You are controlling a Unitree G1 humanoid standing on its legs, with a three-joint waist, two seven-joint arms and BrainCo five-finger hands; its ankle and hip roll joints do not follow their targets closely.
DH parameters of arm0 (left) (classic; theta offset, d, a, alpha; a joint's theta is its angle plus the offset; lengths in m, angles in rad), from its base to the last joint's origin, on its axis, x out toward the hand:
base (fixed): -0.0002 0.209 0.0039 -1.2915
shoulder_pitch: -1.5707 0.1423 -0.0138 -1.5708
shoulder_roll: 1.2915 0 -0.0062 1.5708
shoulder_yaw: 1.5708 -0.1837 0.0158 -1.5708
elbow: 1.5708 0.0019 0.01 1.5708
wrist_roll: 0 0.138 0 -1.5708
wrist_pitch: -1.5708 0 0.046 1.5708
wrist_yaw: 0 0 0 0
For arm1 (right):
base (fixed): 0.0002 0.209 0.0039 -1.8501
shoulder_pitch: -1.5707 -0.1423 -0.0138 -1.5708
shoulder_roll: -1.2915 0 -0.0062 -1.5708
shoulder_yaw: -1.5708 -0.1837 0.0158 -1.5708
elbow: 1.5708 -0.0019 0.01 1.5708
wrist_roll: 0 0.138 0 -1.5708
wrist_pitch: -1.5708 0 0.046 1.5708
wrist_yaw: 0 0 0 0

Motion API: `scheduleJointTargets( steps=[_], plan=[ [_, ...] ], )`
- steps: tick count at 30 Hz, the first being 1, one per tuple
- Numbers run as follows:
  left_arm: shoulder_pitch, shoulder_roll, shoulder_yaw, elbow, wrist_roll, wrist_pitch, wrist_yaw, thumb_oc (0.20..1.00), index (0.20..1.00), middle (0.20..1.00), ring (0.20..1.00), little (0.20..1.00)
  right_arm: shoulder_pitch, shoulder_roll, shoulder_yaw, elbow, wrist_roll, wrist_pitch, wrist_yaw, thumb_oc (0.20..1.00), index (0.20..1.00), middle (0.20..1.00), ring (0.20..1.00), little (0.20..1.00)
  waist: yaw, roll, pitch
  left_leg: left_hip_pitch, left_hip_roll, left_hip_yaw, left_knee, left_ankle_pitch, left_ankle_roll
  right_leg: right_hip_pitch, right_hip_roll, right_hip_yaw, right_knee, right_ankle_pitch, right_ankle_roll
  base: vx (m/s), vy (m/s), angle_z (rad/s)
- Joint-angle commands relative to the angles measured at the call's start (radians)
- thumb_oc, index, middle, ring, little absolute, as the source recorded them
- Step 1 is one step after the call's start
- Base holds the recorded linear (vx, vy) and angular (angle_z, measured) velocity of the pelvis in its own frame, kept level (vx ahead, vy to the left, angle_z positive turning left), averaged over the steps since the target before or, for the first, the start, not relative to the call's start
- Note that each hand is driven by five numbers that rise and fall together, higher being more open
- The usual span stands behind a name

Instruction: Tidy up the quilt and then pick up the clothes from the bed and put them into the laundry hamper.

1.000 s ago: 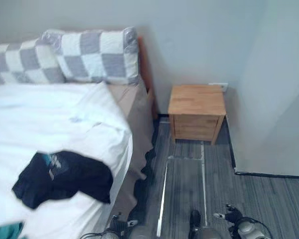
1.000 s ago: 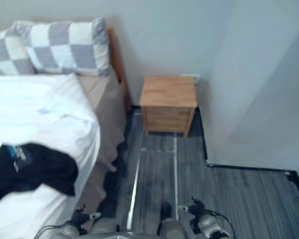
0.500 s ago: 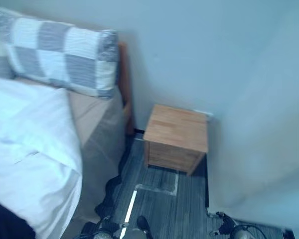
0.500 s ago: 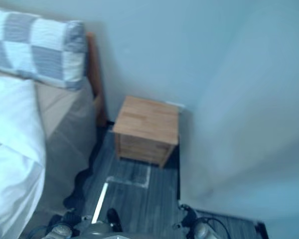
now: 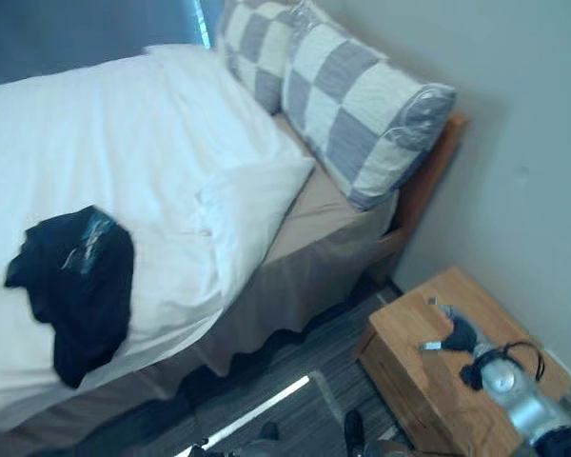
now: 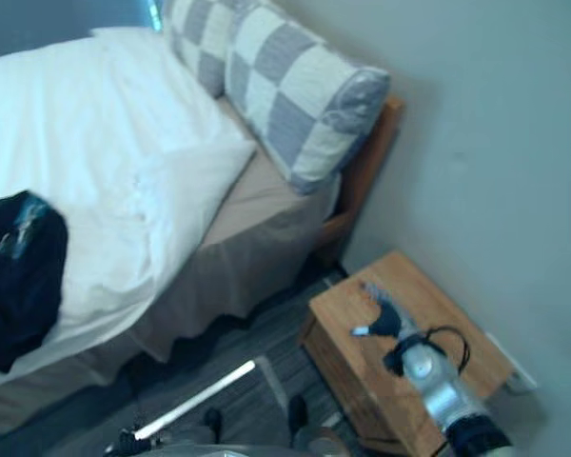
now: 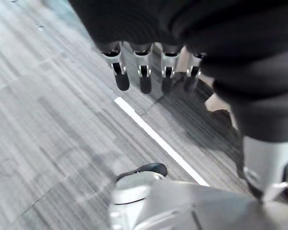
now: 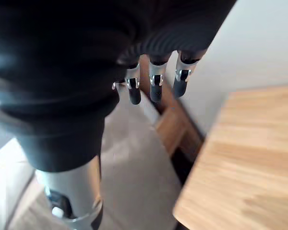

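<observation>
Left eye view first, working outward from the robot. Nearest is the right hand (image 5: 454, 333), hanging over the wooden nightstand (image 5: 409, 367) with its fingers loose and straight, holding nothing. Its own wrist view backs that up: fingers (image 8: 155, 88) dangle free above the nightstand top, with the tan bed skirt past them. The left hand (image 7: 149, 72) is down low by the grey plank floor (image 7: 53, 124), fingers (image 7: 121, 79) relaxed and empty too.

Next out is the bed (image 5: 295, 276), and this is what the coming move depends on. The dark clothes (image 5: 71, 276) lie in a heap on the white quilt (image 5: 124, 143), near the bed edge closest to the robot, well off to the left of both hands. The heap's long axis looks roughly across the quilt, from the middle toward that near edge. I'd say the left hand is on the better side for a reach, since the right one is parked away over the nightstand, beyond the head end of the bed. The quilt has a corner folded back (image 5: 252, 195), leaving the tan sheet bare, so tidying looks unfinished to me.

Farthest back sit the checked pillows (image 5: 362, 109) against the headboard (image 5: 428, 181).

Writing: there's a pale patch on the dark clothes, but I can't read anything on it.
</observation>
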Motion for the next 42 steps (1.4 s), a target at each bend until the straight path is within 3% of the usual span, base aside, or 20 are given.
scheduleJointTargets(
  steps=[1, 2, 4, 5, 6, 7, 9, 11, 14, 16, 18, 19, 20, 24, 25, 26, 36, 37, 38, 42],
  plan=[
    [-0.080, 0.044, -0.006, 0.024, 0.039, -0.002, 0.012, 1.000, 1.000, 1.000, 1.000, 1.000, -0.138, -0.036, -0.028, -0.103, -0.045, -0.054, -0.069, 1.000, 1.000, 1.000, 1.000, 1.000, 0.028, -0.042, 0.028, -0.020, 0.102, 0.237, 0.103, 0.003, -0.031, 0.076, -0.069, -0.059, 0.008, -0.112, 0.136, 0.06, 0.005, 1.12],
    [-0.080, 0.044, -0.005, 0.024, 0.039, -0.002, 0.012, 1.000, 1.000, 1.000, 1.000, 1.000, -0.139, -0.036, -0.027, -0.102, -0.045, -0.054, -0.069, 1.000, 1.000, 1.000, 1.000, 1.000, 0.028, -0.041, 0.029, -0.020, 0.103, 0.236, 0.105, 0.002, -0.032, 0.077, -0.068, -0.059, 0.008, -0.113, 0.136, 0.08, 0.053, 0.93],
    [-0.066, 0.050, 0.001, 0.030, 0.047, 0.004, 0.012, 1.000, 1.000, 1.000, 1.000, 1.000, -0.208, -0.059, -0.024, -0.099, -0.060, -0.043, -0.086, 1.000, 1.000, 1.000, 1.000, 1.000, 0.039, -0.031, 0.013, -0.015, 0.168, 0.332, 0.022, 0.029, -0.036, 0.103, -0.074, -0.116, 0.000, -0.127, 0.149, 0.22, 0.240, 1.02],
    [-0.052, 0.054, -0.009, 0.051, 0.072, 0.012, 0.016, 1.000, 1.000, 1.000, 1.000, 1.000, -0.300, -0.101, -0.027, -0.089, -0.081, -0.024, -0.125, 1.000, 1.000, 1.000, 1.000, 1.000, 0.059, 0.002, -0.028, -0.011, 0.285, 0.472, -0.180, 0.173, -0.071, 0.143, -0.090, -0.221, 0.003, -0.157, 0.179, 0.32, 0.353, 0.71],
    [-0.052, 0.052, -0.008, 0.051, 0.072, 0.013, 0.017, 1.000, 1.000, 1.000, 1.000, 1.000, -0.303, -0.102, -0.023, -0.086, -0.080, -0.024, -0.127, 1.000, 1.000, 1.000, 1.000, 1.000, 0.052, 0.002, -0.026, -0.003, 0.280, 0.468, -0.195, 0.182, -0.075, 0.149, -0.090, -0.228, 0.004, -0.164, 0.180, 0.31, 0.404, 1.32],
    [-0.052, 0.054, -0.011, 0.056, 0.078, 0.017, 0.018, 1.000, 1.000, 1.000, 1.000, 1.000, -0.326, -0.119, -0.019, -0.080, -0.088, -0.018, -0.133, 1.000, 1.000, 1.000, 1.000, 1.000, 0.055, 0.006, -0.037, -0.006, 0.311, 0.503, -0.210, 0.199, -0.078, 0.153, -0.099, -0.254, 0.006, -0.164, 0.186, 0.21, 0.257, 1.26],
    [-0.034, 0.054, -0.003, 0.044, 0.082, 0.018, 0.020, 1.000, 1.000, 1.000, 1.000, 1.000, -0.366, -0.118, 0.003, -0.078, -0.098, -0.015, -0.134, 1.000, 1.000, 1.000, 1.000, 1.000, 0.052, 0.009, -0.049, 0.013, 0.300, 0.488, -0.243, 0.207, -0.082, 0.166, -0.119, -0.264, 0.054, -0.179, 0.197, 0.21, 0.278, 0.93],
    [-0.036, 0.067, -0.006, 0.047, 0.097, 0.021, 0.018, 1.000, 1.000, 1.000, 1.000, 1.000, -0.414, -0.110, 0.020, -0.062, -0.114, -0.005, -0.130, 1.000, 1.000, 1.000, 1.000, 1.000, 0.059, -0.009, -0.049, 0.022, 0.272, 0.499, -0.236, 0.188, -0.065, 0.140, -0.170, -0.259, 0.164, -0.167, 0.210, 0.12, 0.206, 0.27],
    [-0.055, 0.087, -0.030, 0.026, 0.079, 0.021, 0.022, 1.000, 1.000, 1.000, 1.000, 1.000, -0.493, -0.079, 0.052, 0.021, -0.093, 0.018, -0.150, 1.000, 1.000, 1.000, 1.000, 1.000, 0.062, -0.035, -0.012, 0.051, 0.235, 0.498, -0.232, 0.150, -0.033, 0.042, -0.240, -0.210, 0.373, -0.064, 0.230, 0.12, 0.158, 0.39],
    [-0.073, 0.103, -0.048, 0.014, 0.074, 0.016, 0.023, 1.000, 1.000, 1.000, 1.000, 1.000, -0.537, -0.070, 0.072, 0.067, -0.085, 0.022, -0.160, 1.000, 1.000, 1.000, 1.000, 1.000, 0.055, -0.039, 0.011, 0.066, 0.229, 0.485, -0.254, 0.141, -0.025, -0.037, -0.213, -0.147, 0.411, -0.049, 0.227, 0.13, 0.082, 0.56],
    [-0.077, 0.112, -0.050, 0.009, 0.074, 0.012, 0.021, 1.000, 1.000, 1.000, 1.000, 1.000, -0.549, -0.080, 0.075, 0.075, -0.086, 0.026, -0.158, 1.000, 1.000, 1.000, 1.000, 1.000, 0.045, -0.037, 0.020, 0.075, 0.226, 0.478, -0.260, 0.135, -0.025, -0.066, -0.190, -0.124, 0.403, -0.061, 0.225, 0.16, 0.029, 0.49],
    [-0.094, 0.120, -0.055, 0.007, 0.068, 0.007, 0.016, 1.000, 1.000, 1.000, 1.000, 1.000, -0.540, -0.099, 0.070, 0.109, -0.087, 0.036, -0.159, 1.000, 1.000, 1.000, 1.000, 1.000, 0.028, -0.037, 0.032, 0.089, 0.212, 0.453, -0.269, 0.118, -0.029, -0.093, -0.146, -0.103, 0.318, -0.114, 0.215, 0.26, 0.012, 0.41],
    [-0.102, 0.125, -0.055, 0.007, 0.064, 0.004, 0.012, 1.000, 1.000, 1.000, 1.000, 1.000, -0.529, -0.115, 0.064, 0.128, -0.091, 0.046, -0.158, 1.000, 1.000, 1.000, 1.000, 1.000, 0.018, -0.037, 0.035, 0.096, 0.201, 0.436, -0.272, 0.107, -0.031, -0.100, -0.128, -0.087, 0.249, -0.124, 0.209, 0.34, -0.020, 0.40],
    [-0.107, 0.136, -0.029, 0.002, 0.074, -0.006, 0.010, 1.000, 1.000, 1.000, 1.000, 1.000, -0.446, -0.160, -0.005, 0.213, -0.154, 0.093, -0.190, 1.000, 1.000, 1.000, 1.000, 1.000, 0.007, -0.037, 0.032, 0.103, 0.168, 0.405, -0.269, 0.082, -0.032, -0.078, -0.133, -0.077, 0.088, -0.076, 0.213, 0.17, -0.090, 1.25],
    [-0.092, 0.135, -0.006, -0.002, 0.068, -0.007, 0.009, 1.000, 1.000, 1.000, 1.000, 1.000, -0.411, -0.170, -0.034, 0.216, -0.155, 0.092, -0.188, 1.000, 1.000, 1.000, 1.000, 1.000, 0.004, -0.031, 0.029, 0.110, 0.169, 0.408, -0.270, 0.081, -0.036, -0.069, -0.130, -0.082, 0.067, -0.068, 0.209, 0.15, -0.144, 0.50],
    [-0.067, 0.120, 0.000, 0.007, 0.081, -0.004, 0.007, 1.000, 1.000, 1.000, 1.000, 1.000, -0.356, -0.174, -0.069, 0.199, -0.140, 0.087, -0.177, 1.000, 1.000, 1.000, 1.000, 1.000, -0.004, -0.005, 0.042, 0.106, 0.175, 0.406, -0.272, 0.087, -0.047, -0.062, -0.122, -0.089, 0.023, -0.050, 0.206, 0.14, -0.122, -0.26],
    [-0.146, 0.077, -0.091, -0.040, 0.073, -0.026, 0.017, 1.000, 1.000, 1.000, 1.000, 1.000, -0.482, -0.124, 0.064, 0.204, -0.102, 0.055, -0.167, 1.000, 1.000, 1.000, 1.000, 1.000, -0.022, 0.072, 0.123, 0.017, 0.183, 0.405, -0.277, 0.125, -0.068, -0.156, -0.120, -0.064, 0.009, -0.029, 0.203, -0.06, -0.003, -0.20],
    [-0.149, 0.073, -0.096, -0.044, 0.074, -0.026, 0.015, 1.000, 1.000, 1.000, 1.000, 1.000, -0.484, -0.122, 0.068, 0.206, -0.102, 0.053, -0.167, 0.266, 0.266, 0.266, 0.266, 0.266, -0.025, 0.075, 0.124, 0.015, 0.184, 0.405, -0.277, 0.126, -0.069, -0.157, -0.119, -0.064, 0.009, -0.029, 0.202, 0.00, 0.000, 0.00],
    [-0.153, 0.071, -0.100, -0.047, 0.076, -0.028, 0.015, 1.000, 1.000, 1.000, 1.000, 1.000, -0.482, -0.120, 0.068, 0.212, -0.103, 0.051, -0.171, 0.200, 0.200, 0.200, 0.200, 0.200, -0.027, 0.077, 0.124, 0.015, 0.185, 0.406, -0.277, 0.127, -0.069, -0.157, -0.119, -0.064, 0.010, -0.030, 0.201, 0.00, 0.000, 0.00],
    [-0.158, 0.070, -0.098, -0.051, 0.081, -0.030, 0.009, 1.000, 1.000, 1.000, 1.000, 1.000, -0.423, -0.144, 0.023, 0.218, -0.117, 0.052, -0.182, 0.200, 0.200, 0.200, 0.200, 0.200, -0.046, 0.075, 0.126, 0.025, 0.188, 0.409, -0.277, 0.124, -0.071, -0.149, -0.124, -0.065, 0.011, -0.028, 0.201, 0.00, 0.000, 0.00]
  ],
)
